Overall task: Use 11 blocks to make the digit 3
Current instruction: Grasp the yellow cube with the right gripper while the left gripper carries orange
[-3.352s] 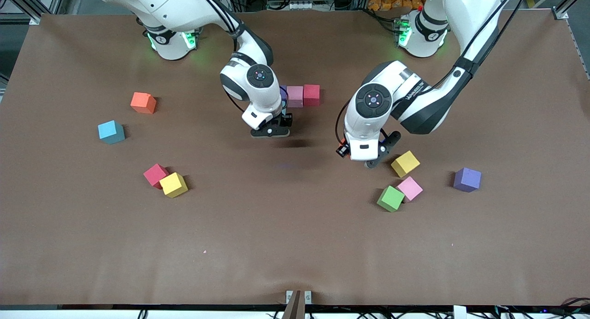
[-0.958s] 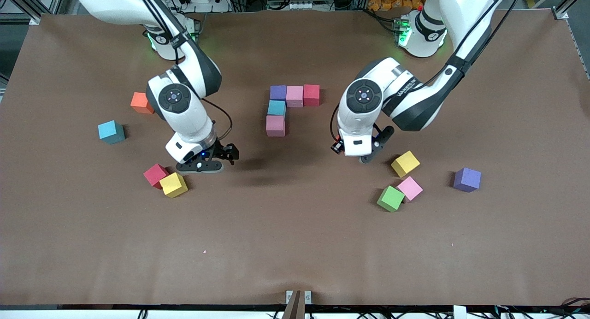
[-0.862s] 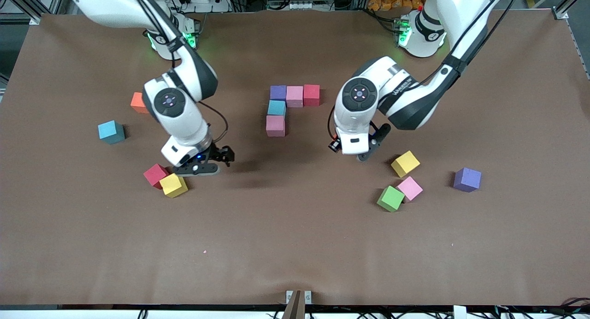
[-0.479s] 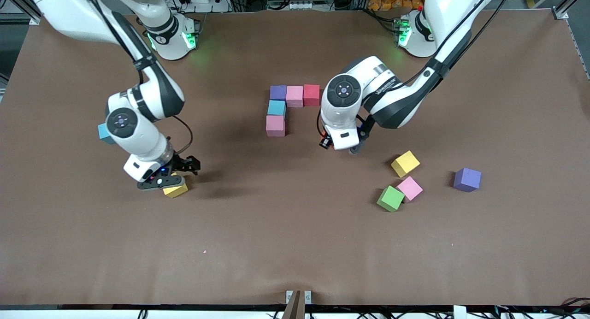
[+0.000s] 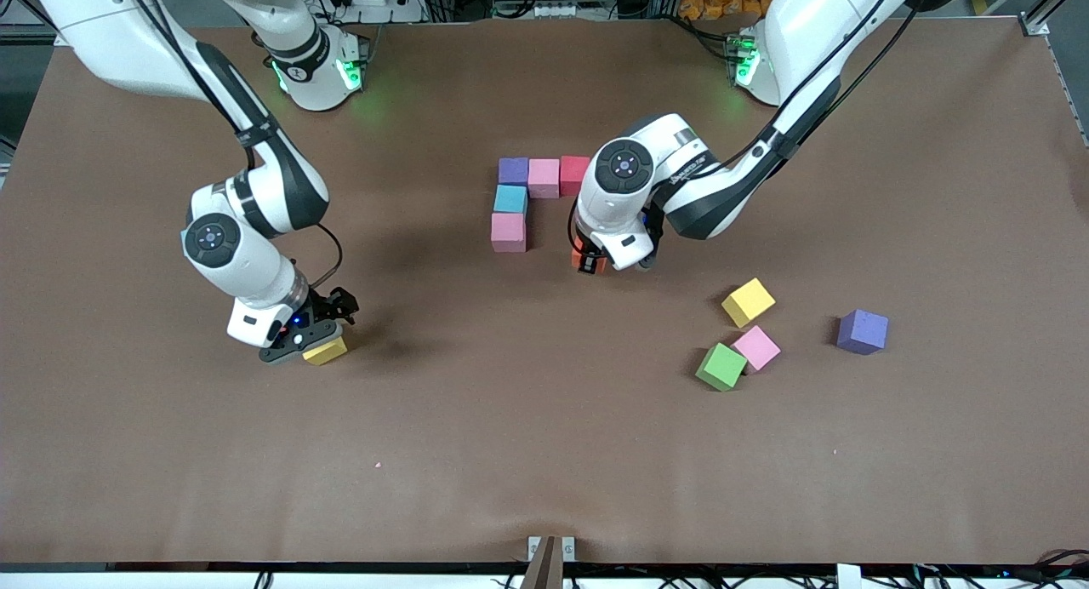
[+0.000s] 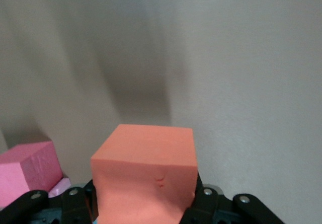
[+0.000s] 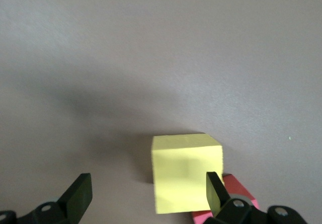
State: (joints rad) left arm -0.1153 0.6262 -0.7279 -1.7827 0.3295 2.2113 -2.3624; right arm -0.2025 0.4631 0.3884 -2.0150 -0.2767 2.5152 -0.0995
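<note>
Part of the digit 3 stands mid-table: a purple block (image 5: 513,170), a pink block (image 5: 544,178) and a red block (image 5: 570,172) in a row, then a blue block (image 5: 510,199) and a pink block (image 5: 508,231) nearer the camera. My left gripper (image 5: 595,261) is shut on an orange block (image 5: 584,254) (image 6: 143,173), low over the table beside that pink block (image 6: 27,166). My right gripper (image 5: 298,342) (image 7: 147,194) is open, low over a yellow block (image 5: 328,351) (image 7: 186,178), which lies close to one finger. A red block (image 7: 236,196) touches the yellow one.
Loose blocks lie toward the left arm's end: a yellow (image 5: 749,302), a pink (image 5: 756,348), a green (image 5: 721,367) touching the pink, and a purple (image 5: 862,331). The right arm hides the table around its elbow.
My right gripper left the shape, crossed toward the right arm's end and came over the yellow block. My left gripper moved from near the loose yellow block toward the shape.
</note>
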